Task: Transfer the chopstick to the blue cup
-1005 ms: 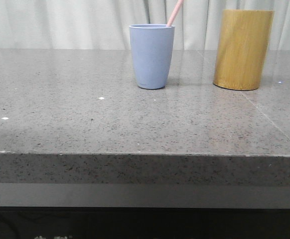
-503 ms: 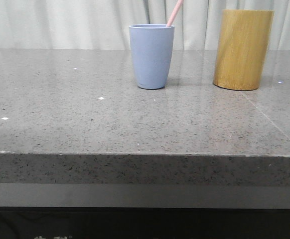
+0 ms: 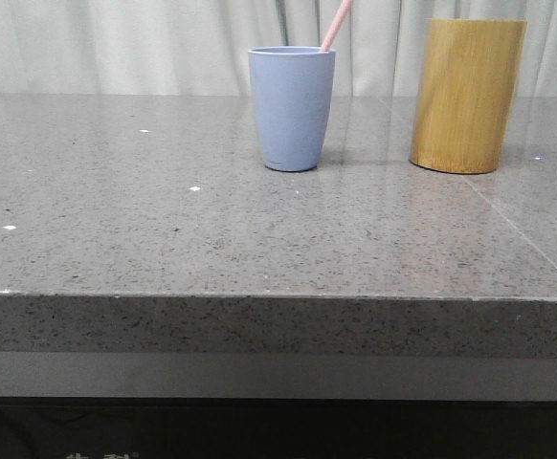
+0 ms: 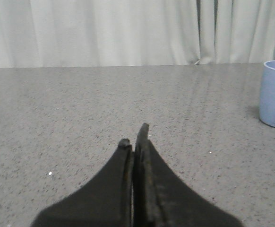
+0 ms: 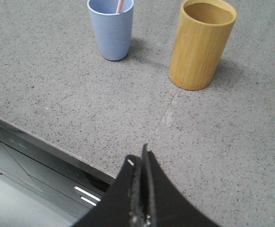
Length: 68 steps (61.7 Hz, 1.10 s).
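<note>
Pressing their black fingers together on nothing, the left gripper (image 4: 133, 137) and right gripper (image 5: 138, 158) hang above the grey stone table (image 3: 164, 239). Farther off, the chopstick (image 3: 336, 24) leans inside the blue cup (image 3: 291, 108), probably against its rim, beside the bamboo cylinder (image 3: 466, 94).

The grey speckled stone table (image 3: 164, 239) carries the blue cup (image 3: 291, 110) and, apart, a bamboo cylinder (image 3: 466, 96).

The blue cup (image 3: 292, 107) looks like matte plastic, the taller holder (image 3: 466, 94) is smooth yellow-brown bamboo with faint grain, the worktop (image 3: 164, 229) is polished speckled grey stone with a soft sheen, and both black grippers (image 4: 135, 142) (image 5: 141, 158) look dull, rubbery.
</note>
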Tool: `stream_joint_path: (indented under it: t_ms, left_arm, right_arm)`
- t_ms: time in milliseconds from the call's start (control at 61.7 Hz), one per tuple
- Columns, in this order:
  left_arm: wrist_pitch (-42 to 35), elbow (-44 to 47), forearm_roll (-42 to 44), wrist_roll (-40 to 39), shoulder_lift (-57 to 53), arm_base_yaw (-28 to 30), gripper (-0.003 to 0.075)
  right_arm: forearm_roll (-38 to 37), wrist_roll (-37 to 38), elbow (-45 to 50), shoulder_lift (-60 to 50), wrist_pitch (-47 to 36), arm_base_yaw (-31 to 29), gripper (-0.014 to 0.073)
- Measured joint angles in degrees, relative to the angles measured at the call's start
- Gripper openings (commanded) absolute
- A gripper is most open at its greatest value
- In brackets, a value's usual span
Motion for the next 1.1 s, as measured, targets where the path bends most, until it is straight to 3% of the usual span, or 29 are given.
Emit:
stream_joint_path:
  t_ms: [227, 1102]
  left_arm:
    - [-4.36, 8.65, -0.67, 0.09, -8.46, 4.53, -0.0019]
    - [-6.11, 8.65, -0.9, 0.09, -8.61, 6.06, -0.0019]
  right_arm:
    - [0.0, 0.0, 0.0, 0.0, 0.0, 0.0, -0.0067]
    - [0.0, 0.0, 0.0, 0.0, 0.0, 0.0, -0.0067]
